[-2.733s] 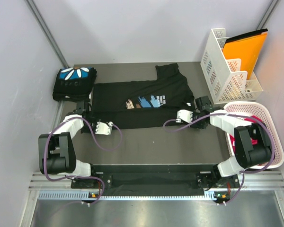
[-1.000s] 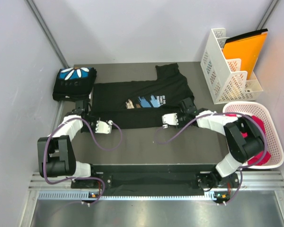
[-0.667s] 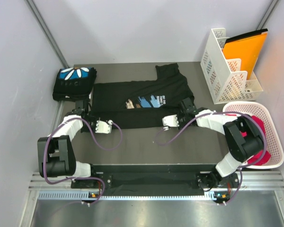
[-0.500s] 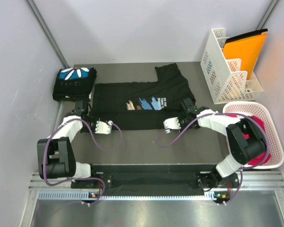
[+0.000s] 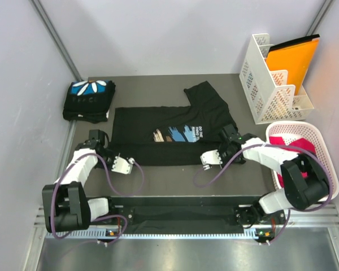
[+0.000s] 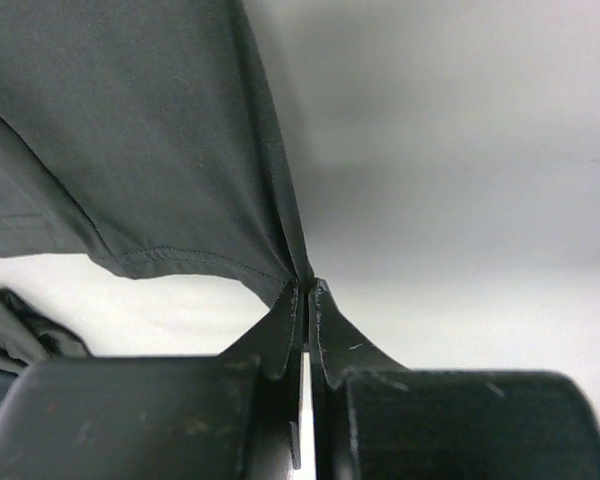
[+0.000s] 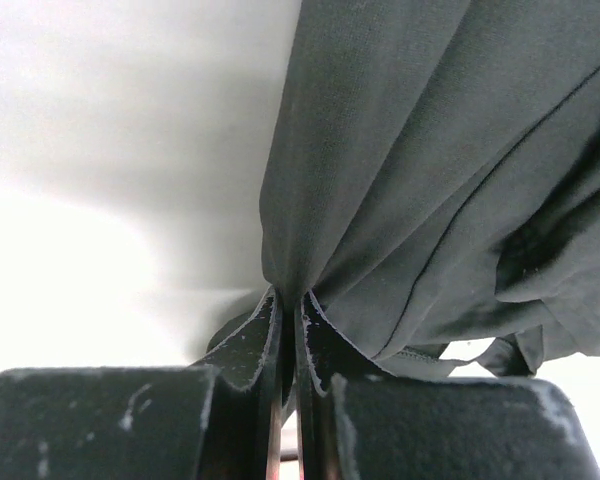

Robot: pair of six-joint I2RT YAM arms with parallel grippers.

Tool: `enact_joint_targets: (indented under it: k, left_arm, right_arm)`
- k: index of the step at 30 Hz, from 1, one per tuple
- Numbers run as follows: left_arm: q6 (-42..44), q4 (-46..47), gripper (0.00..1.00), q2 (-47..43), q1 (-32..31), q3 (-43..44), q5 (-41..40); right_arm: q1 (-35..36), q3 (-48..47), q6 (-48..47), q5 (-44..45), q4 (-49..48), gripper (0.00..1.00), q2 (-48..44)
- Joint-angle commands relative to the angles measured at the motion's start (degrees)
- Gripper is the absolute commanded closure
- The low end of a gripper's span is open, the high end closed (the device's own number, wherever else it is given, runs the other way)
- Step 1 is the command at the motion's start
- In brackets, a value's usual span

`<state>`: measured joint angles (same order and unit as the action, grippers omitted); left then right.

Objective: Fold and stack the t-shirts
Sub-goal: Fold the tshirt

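Note:
One black t-shirt [image 5: 88, 100] with a blue print and white petals lies folded at the mat's far left corner. A second black t-shirt [image 5: 169, 132], printed with blue-and-tan brush strokes and white text, lies spread across the middle. My left gripper [image 5: 107, 148] is shut on its near left corner. My right gripper [image 5: 226, 141] is shut on its near right edge. In the left wrist view the gripper [image 6: 307, 285] pinches a hemmed fold of the cloth [image 6: 130, 130]. The right wrist view has the gripper [image 7: 289, 296] clamped on bunched cloth [image 7: 430, 150].
A white slotted rack [image 5: 268, 84] holding an orange folder [image 5: 294, 56] stands at the far right. A white basket [image 5: 322, 164] with red cloth inside sits by the right arm. The grey mat [image 5: 169, 180] ends at walls on the left and behind.
My right gripper has shut on the shirt's right edge. Both arms have drawn the near edge toward the bases, and the shirt has shifted the same way with its sleeve rumpled.

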<state>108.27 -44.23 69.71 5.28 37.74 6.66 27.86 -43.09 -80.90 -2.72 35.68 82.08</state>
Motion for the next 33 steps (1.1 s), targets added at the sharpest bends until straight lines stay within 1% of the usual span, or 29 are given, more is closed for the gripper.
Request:
enact_joint_targets:
  k: [1, 7, 8, 9, 10, 11, 12, 13, 14, 17, 20, 21, 23, 24, 25, 26, 27, 28, 29, 30, 32, 33]
  left_arm:
    - [4.5, -8.8, 1.00, -3.7, 0.5, -0.5, 1.5]
    - [7.7, -15.4, 1.00, -8.0, 0.5, -0.6, 2.7]
    - [7.8, -16.1, 1.00, -9.2, 0.5, -0.8, 2.8]
    - [7.7, -16.2, 1.00, -9.9, 0.5, -1.2, 2.9]
    - [7.6, -16.3, 0.99, -10.5, 0.5, -1.4, 2.8]
    - [7.7, -16.6, 0.81, -11.6, 0.5, -1.5, 2.8]
    - [7.1, -16.8, 0.68, -12.1, 0.6, -1.4, 2.9]
    - [6.7, -17.0, 0.59, -12.8, 0.5, -1.0, 3.1]
    - [6.2, -17.0, 0.49, -13.7, 0.5, -0.7, 3.2]
    - [2.8, -14.8, 0.43, -15.5, 0.5, 1.6, 3.7]
    - [-4.3, -8.5, 0.38, -16.2, 0.5, 5.5, 5.2]
    - [-9.9, -5.6, 0.36, -16.2, 0.5, 7.8, 5.8]
    - [-18.0, 5.2, 0.30, -14.6, 0.5, 9.8, 7.9]
    - [-25.8, 8.9, 0.30, -13.3, 0.3, 11.6, 8.2]
    - [-29.1, 11.6, 0.28, -11.6, 0.3, 13.6, 8.9]
    - [-32.2, 11.9, 0.29, -7.4, 0.0, 15.7, 9.1]
    - [-37.4, 11.9, 0.30, -5.1, -0.8, 20.0, 8.7]
    - [-39.1, 10.2, 0.33, -2.9, -1.4, 21.9, 8.3]
    - [-40.1, 9.5, 0.35, 1.1, -2.7, 23.9, 7.2]
    - [-41.5, 8.9, 0.37, 2.9, -3.7, 26.7, 6.3]
    - [-42.5, 9.9, 0.39, 6.6, -6.8, 28.6, 2.4]
    - [-43.6, 10.0, 0.39, 7.6, -7.3, 30.0, 1.9]
  right_arm:
    - [2.3, 1.6, 0.2, -0.4, 3.4, 1.00, -3.5]
    - [5.6, 2.4, 2.3, 0.2, 5.2, 1.00, -4.6]
    - [6.0, 2.7, 2.5, 0.4, 5.4, 0.96, -4.7]
    - [6.5, 2.6, 3.0, 0.4, 6.0, 0.86, -5.0]
    - [6.7, 2.5, 3.5, 0.5, 6.3, 0.59, -5.1]
    - [6.7, 2.2, 3.7, 0.2, 7.3, 0.49, -5.6]
    - [6.8, 1.5, 4.6, -0.1, 7.7, 0.42, -5.9]
    - [6.7, 1.0, 5.0, -0.4, 8.3, 0.29, -6.2]
    - [6.7, 0.5, 5.4, -1.1, 9.8, 0.26, -6.8]
    - [6.7, -2.7, 7.9, -2.9, 12.3, 0.22, -8.9]
    - [6.1, -7.9, 11.9, -4.9, 15.2, 0.18, -10.7]
    - [4.7, -11.8, 14.2, -5.8, 15.5, 0.17, -11.0]
    - [2.8, -16.5, 16.3, -8.5, 15.6, 0.15, -9.0]
    - [0.6, -22.0, 18.5, -9.6, 15.6, 0.15, -7.7]
    - [-0.4, -24.9, 19.5, -10.1, 15.6, 0.16, -5.9]
    - [-1.1, -31.4, 22.1, -10.9, 16.2, 0.18, -1.4]
    - [-2.8, -34.8, 22.9, -11.4, 17.2, 0.21, 1.1]
    - [-3.6, -38.3, 23.4, -12.0, 18.4, 0.24, 3.8]
    - [-4.3, -44.6, 23.8, -12.6, 21.2, 0.28, 9.1]
    - [-5.8, -47.5, 23.1, -13.5, 22.8, 0.32, 11.6]
    - [-6.9, -53.2, 22.5, -14.7, 25.0, 0.35, 17.1]
    - [-7.6, -54.4, 21.7, -15.1, 25.9, 0.38, 18.5]
